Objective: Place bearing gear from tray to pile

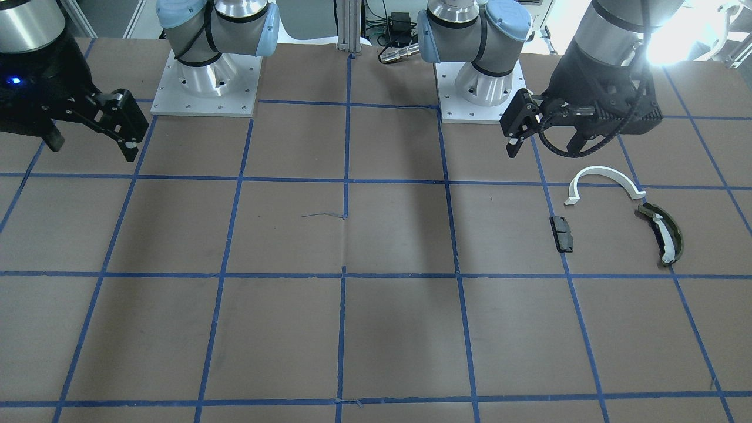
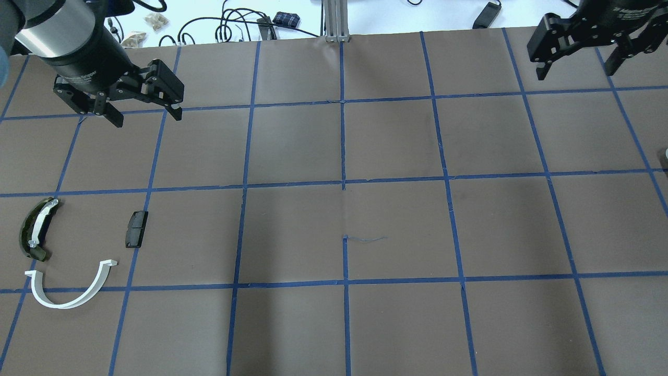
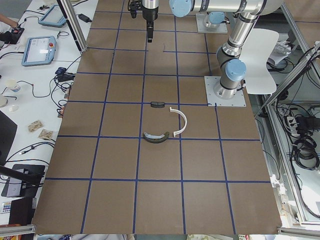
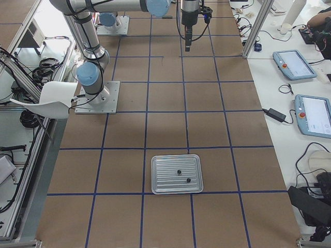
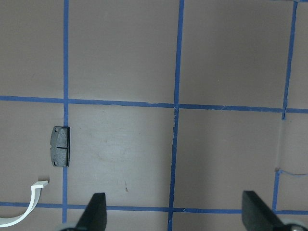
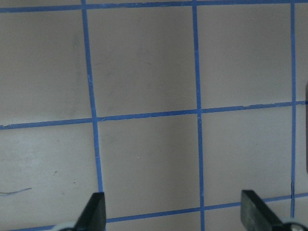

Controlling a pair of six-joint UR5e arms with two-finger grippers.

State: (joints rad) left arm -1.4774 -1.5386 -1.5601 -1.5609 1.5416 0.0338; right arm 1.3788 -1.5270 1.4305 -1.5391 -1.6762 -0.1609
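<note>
The grey ribbed tray (image 4: 164, 181) lies at the table's right end and shows whole only in the exterior right view. Two small dark round parts (image 4: 179, 171) (image 4: 187, 180) sit on it; they are too small to tell which is the bearing gear. The pile lies at the left end: a white half-ring arc (image 2: 73, 297) (image 1: 605, 176), a black block (image 2: 135, 228) (image 5: 60, 146) and an olive curved piece (image 2: 35, 230) (image 1: 661, 233). My left gripper (image 2: 147, 118) (image 1: 543, 147) hangs open and empty above the table beyond the pile. My right gripper (image 2: 576, 73) (image 1: 93, 150) hangs open and empty over the far right.
Both arm bases (image 1: 205, 82) (image 1: 482, 88) stand on the table's robot side. Blue tape lines grid the brown table (image 2: 344, 209). Cables and a power brick (image 2: 485, 15) lie past the far edge. Teach pendants (image 4: 295, 64) rest on a side bench.
</note>
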